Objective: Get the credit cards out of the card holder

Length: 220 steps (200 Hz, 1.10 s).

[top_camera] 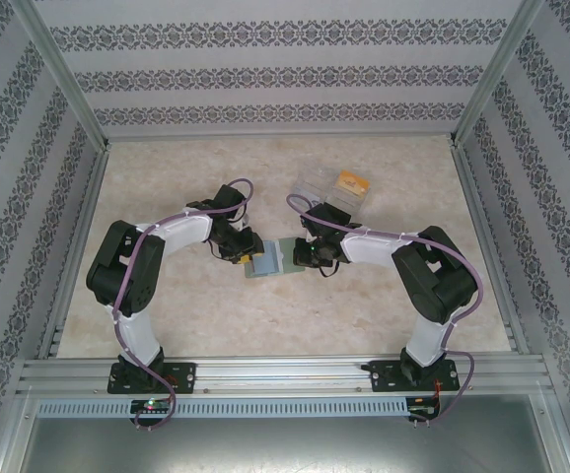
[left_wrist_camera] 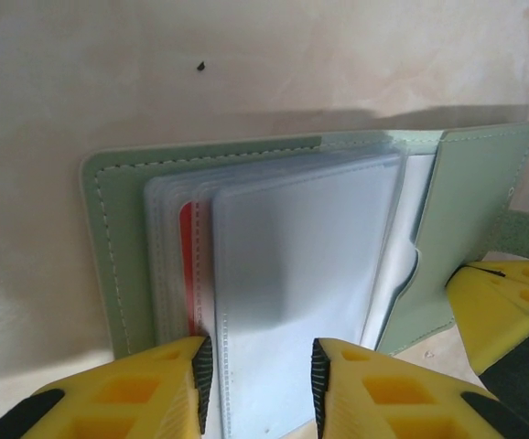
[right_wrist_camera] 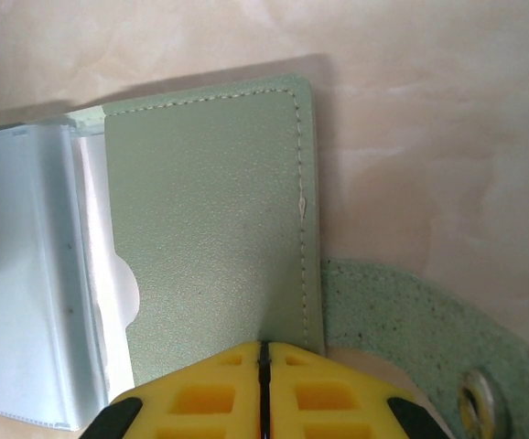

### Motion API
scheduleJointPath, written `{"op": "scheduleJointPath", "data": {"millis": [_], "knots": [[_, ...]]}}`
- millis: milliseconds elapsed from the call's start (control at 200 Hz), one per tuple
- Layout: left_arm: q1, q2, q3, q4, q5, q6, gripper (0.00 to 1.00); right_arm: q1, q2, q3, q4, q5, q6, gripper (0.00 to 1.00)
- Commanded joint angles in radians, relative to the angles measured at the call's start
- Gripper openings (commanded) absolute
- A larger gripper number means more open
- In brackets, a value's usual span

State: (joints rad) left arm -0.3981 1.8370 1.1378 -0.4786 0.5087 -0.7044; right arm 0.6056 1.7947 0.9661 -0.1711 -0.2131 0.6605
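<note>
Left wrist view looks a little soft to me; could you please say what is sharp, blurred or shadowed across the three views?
Left wrist: the grey-green stitched bifold card holder is sharp, with a soft shadow on the pale marbled table behind it, the left end effector blurred up close; right wrist: stitching crisp, the shut right end effector soft; top external: even light, no glare.

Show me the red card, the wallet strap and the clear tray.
red card (left_wrist_camera: 186, 265): left wrist view, exposed edge between the sleeves
wallet strap (right_wrist_camera: 393, 315): right wrist view, middle of the strap
clear tray (top_camera: 315, 189): top view, bare left part
</note>
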Motion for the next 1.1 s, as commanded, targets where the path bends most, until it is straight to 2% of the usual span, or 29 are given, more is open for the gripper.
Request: {"op": "scheduleJointPath", "data": {"millis": [0, 525, 749, 884, 1094], "knots": [[-0.007, 0.027, 0.018, 0.012, 0.014, 0.013, 0.38, 0.000, 0.057, -0.001, -0.025, 0.004, 0.021, 0.11], [-0.034, -0.015, 0.039, 0.119, 0.167, 0.065, 0.40, 0.000, 0.017, -0.005, 0.000, -0.005, 0.050, 0.11], [-0.048, 0.001, 0.049, 0.215, 0.242, 0.040, 0.42, -0.009, -0.115, -0.041, 0.052, -0.001, 0.072, 0.14], [-0.067, 0.036, 0.081, 0.261, 0.258, 0.025, 0.44, -0.011, -0.209, -0.080, 0.062, 0.033, 0.076, 0.18], [-0.094, 0.123, 0.142, 0.284, 0.262, 0.011, 0.48, -0.010, -0.322, -0.158, 0.053, 0.076, 0.097, 0.19]]}}
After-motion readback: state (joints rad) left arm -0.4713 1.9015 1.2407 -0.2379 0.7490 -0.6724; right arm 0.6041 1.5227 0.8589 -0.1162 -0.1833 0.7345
